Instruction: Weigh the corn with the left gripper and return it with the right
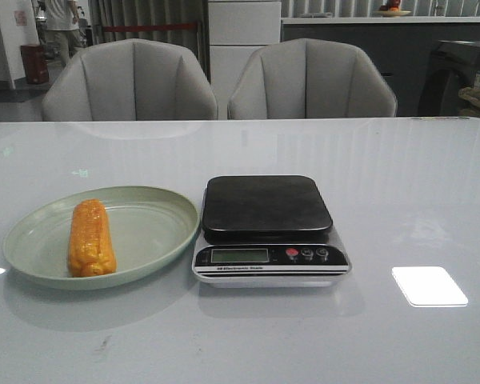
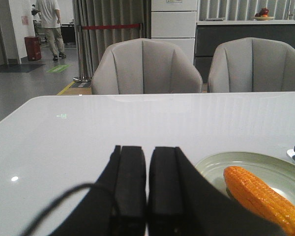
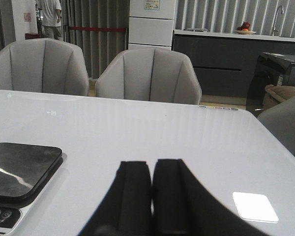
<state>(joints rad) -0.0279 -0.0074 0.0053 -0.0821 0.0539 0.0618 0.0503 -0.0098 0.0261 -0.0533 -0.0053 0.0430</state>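
The orange-yellow corn (image 1: 90, 238) lies lengthwise on a pale green plate (image 1: 152, 232) at the table's left; it also shows in the left wrist view (image 2: 260, 194) on the plate (image 2: 216, 164). A kitchen scale (image 1: 268, 228) with a bare black platform stands to the plate's right; its platform shows in the right wrist view (image 3: 17, 164). My left gripper (image 2: 147, 150) is slightly open and empty, low over the table just left of the plate. My right gripper (image 3: 152, 163) is partly open and empty, to the right of the scale. Neither gripper shows in the front view.
Two grey chairs (image 1: 132, 80) (image 1: 310, 78) stand behind the table's far edge. A bright light patch (image 1: 429, 286) lies on the glossy white table at the right front.
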